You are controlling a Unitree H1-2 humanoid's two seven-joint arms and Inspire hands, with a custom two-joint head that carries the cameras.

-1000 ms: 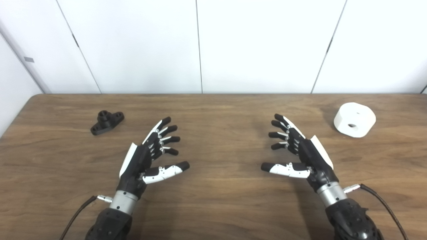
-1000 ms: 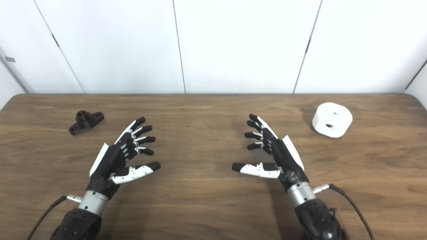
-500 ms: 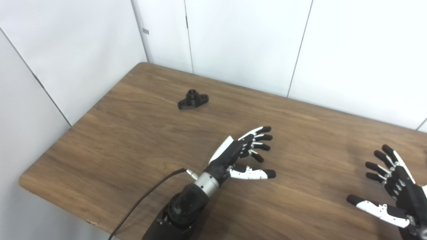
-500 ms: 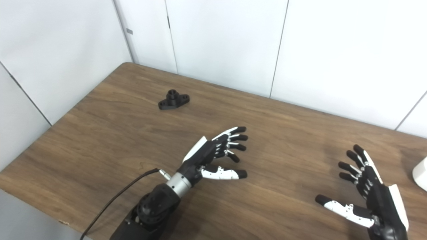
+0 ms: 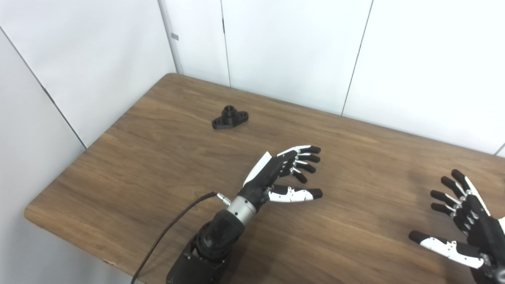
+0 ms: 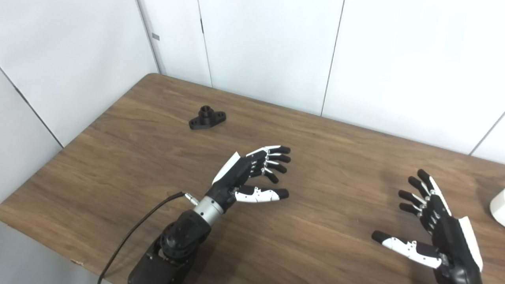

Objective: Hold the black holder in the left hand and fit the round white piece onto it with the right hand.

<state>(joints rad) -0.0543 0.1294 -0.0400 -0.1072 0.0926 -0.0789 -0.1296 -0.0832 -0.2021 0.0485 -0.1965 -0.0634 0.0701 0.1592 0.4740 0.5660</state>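
On a wood-grain table (image 5: pixel 130 157) boxed by plain white wall panels (image 5: pixel 288 51), the small black holder (image 5: pixel 230 117) lies untouched toward the far corner. Left hand (image 5: pixel 282 173) and right hand (image 6: pixel 434 228) hover with fingers spread, empty; the white piece (image 6: pixel 498 207) barely shows at the right edge.

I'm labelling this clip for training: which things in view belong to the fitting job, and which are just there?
Belong to the job:
- black holder, lying on the table, untouched
- round white piece, only its edge in view at the far right
- left hand, open
- right hand, open

Just there:
- wooden table
- white wall panels
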